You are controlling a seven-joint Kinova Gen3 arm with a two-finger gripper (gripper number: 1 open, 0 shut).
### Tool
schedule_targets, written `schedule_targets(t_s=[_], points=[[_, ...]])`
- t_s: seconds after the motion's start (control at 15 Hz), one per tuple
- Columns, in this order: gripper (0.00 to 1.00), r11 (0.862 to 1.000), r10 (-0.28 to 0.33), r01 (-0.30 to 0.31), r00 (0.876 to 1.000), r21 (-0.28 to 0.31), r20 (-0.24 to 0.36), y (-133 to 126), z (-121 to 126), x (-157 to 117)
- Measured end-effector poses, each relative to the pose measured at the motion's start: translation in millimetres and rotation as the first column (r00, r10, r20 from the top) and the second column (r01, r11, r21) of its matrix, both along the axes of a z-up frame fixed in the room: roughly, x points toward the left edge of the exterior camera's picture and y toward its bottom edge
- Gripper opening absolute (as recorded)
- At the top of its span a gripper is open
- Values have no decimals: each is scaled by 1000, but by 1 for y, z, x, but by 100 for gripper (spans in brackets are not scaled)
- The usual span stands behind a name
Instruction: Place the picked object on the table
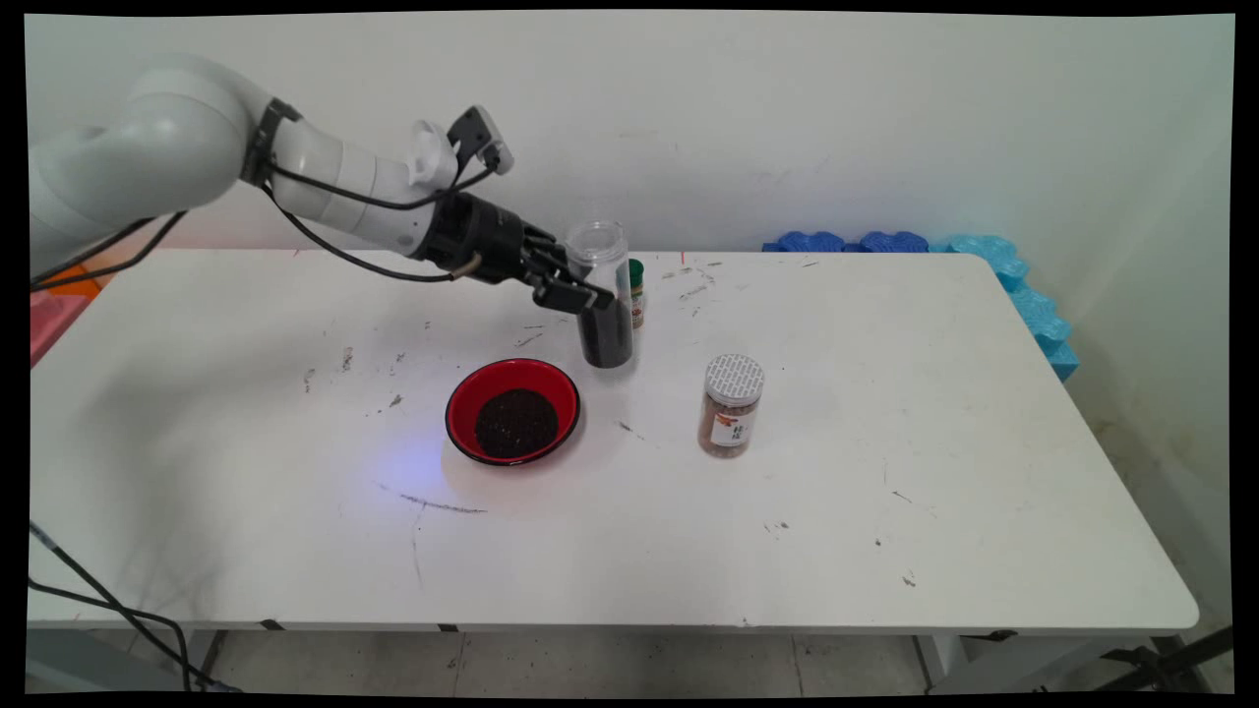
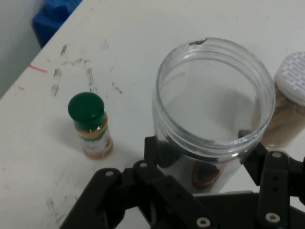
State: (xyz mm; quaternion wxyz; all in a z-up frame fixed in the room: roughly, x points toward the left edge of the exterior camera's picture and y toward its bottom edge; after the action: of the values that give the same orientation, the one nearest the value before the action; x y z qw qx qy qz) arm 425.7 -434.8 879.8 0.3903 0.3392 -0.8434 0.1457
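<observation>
My gripper (image 1: 588,295) is shut on a clear open-topped plastic jar (image 1: 603,295), whose lower half is dark with contents. The jar stands upright just above or on the table, behind and to the right of a red bowl (image 1: 512,410) holding a dark granular heap. In the hand view the jar's open mouth (image 2: 214,93) fills the centre, with my fingers (image 2: 159,152) on either side of its wall. A small green-capped spice bottle (image 2: 90,125) stands right behind the jar (image 1: 636,292).
A jar with a white patterned lid and brown contents (image 1: 732,405) stands right of the bowl. Blue foam pieces (image 1: 993,261) line the table's far right corner. Scuffs and dark crumbs mark the white table (image 1: 885,472).
</observation>
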Motion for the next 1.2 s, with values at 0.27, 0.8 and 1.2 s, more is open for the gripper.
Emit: schedule_targets(t_s=[0.27, 0.8, 1.2], points=[[0, 1000, 8, -8, 1000, 13, 3, -4, -14, 0], [0, 1000, 7, -7, 1000, 25, 14, -11, -36, 2], [0, 1000, -3, 3, 1000, 22, 22, -15, -44, 1]])
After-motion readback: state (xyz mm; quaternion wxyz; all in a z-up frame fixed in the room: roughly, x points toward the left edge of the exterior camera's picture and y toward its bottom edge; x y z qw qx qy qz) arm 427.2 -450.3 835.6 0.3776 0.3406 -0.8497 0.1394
